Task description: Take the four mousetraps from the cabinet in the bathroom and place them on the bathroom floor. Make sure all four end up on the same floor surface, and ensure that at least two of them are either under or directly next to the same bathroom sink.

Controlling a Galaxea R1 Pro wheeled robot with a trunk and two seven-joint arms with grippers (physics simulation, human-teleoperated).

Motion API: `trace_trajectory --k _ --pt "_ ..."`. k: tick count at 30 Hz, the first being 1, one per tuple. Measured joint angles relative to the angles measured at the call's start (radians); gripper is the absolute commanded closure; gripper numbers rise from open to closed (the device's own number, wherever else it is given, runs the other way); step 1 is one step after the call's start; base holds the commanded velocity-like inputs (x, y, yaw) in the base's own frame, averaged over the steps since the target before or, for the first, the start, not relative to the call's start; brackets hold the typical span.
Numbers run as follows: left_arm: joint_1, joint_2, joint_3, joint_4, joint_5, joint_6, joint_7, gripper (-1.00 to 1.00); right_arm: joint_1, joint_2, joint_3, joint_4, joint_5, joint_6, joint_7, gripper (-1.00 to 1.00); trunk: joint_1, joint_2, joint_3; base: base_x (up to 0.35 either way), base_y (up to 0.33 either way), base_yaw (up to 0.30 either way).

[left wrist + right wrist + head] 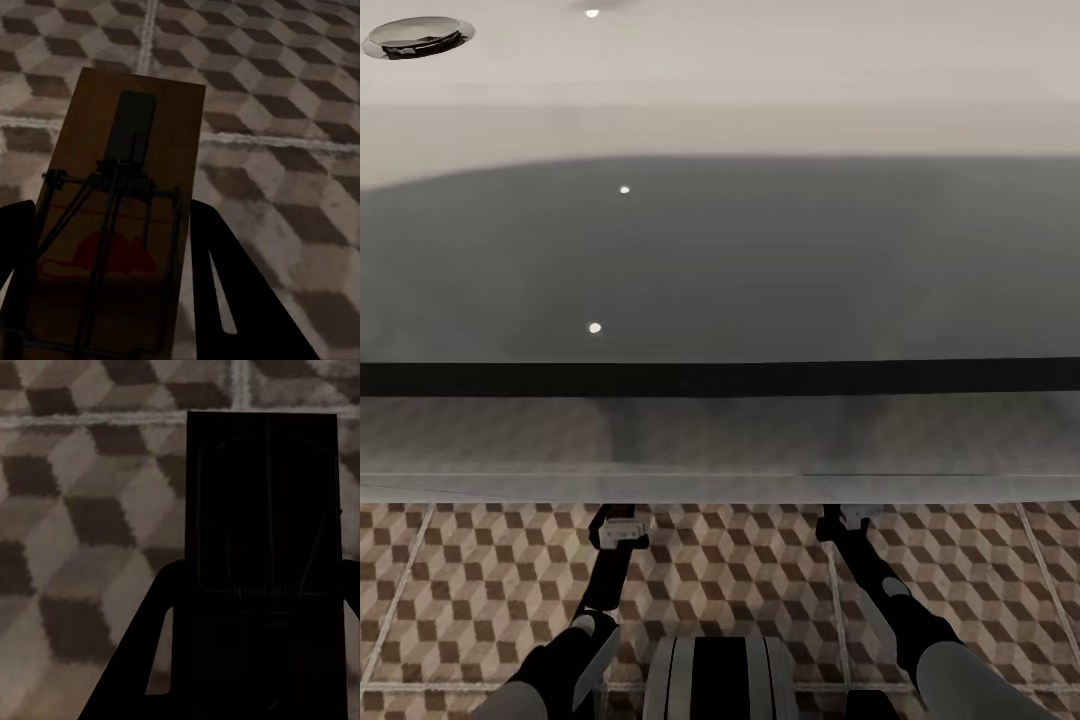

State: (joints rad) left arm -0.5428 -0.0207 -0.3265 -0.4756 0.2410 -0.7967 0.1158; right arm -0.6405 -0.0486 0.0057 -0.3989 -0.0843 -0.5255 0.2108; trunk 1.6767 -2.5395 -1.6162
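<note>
Clamped between the dark fingers [225, 292] of the left gripper [105, 300], a tan mousetrap [120, 210] shows its black wire spring and a red mouse outline, held out above the cube-patterned bathroom floor [285, 112]. Seen from the right wrist, a second mousetrap [266, 555] sits just as firmly in the right gripper [259, 660], though shadow turns the board nearly black and only faint lines of its wire frame can be made out; the same tiles and a pale grout line lie beyond it.

From the head camera neither board can be made out: both arms reach forward and their grippers, left [622, 527] and right [850, 517], meet the lower edge of a broad, glossy pale fixture [720, 440] with a dark band across its front. Up in that view's far left corner sits a round metal drain [418, 37]. Patterned floor tiles [470, 590] spread beneath the arms.
</note>
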Motion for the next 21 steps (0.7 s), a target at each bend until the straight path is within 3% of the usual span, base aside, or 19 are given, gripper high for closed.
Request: trace_trajectory --k 10,14,21 --pt "-0.014 0.006 0.005 0.011 0.0 0.156 0.004 1.0 -0.002 0.0 0.001 0.005 0.001 0.003 -0.002 1.0 0.0 0.0 0.0 0.0 0.0 0.0" --pt "-0.015 0.004 0.02 0.019 0.001 0.171 0.005 1.0 -0.002 0.0 0.002 0.012 0.002 0.012 -0.007 1.0 0.0 0.0 0.0 0.0 0.0 0.0" --pt "-0.015 0.001 0.052 0.042 0.002 0.181 0.003 1.0 -0.002 0.0 0.007 0.04 0.016 0.126 -0.035 1.0 0.0 0.0 0.0 0.0 0.0 0.0"
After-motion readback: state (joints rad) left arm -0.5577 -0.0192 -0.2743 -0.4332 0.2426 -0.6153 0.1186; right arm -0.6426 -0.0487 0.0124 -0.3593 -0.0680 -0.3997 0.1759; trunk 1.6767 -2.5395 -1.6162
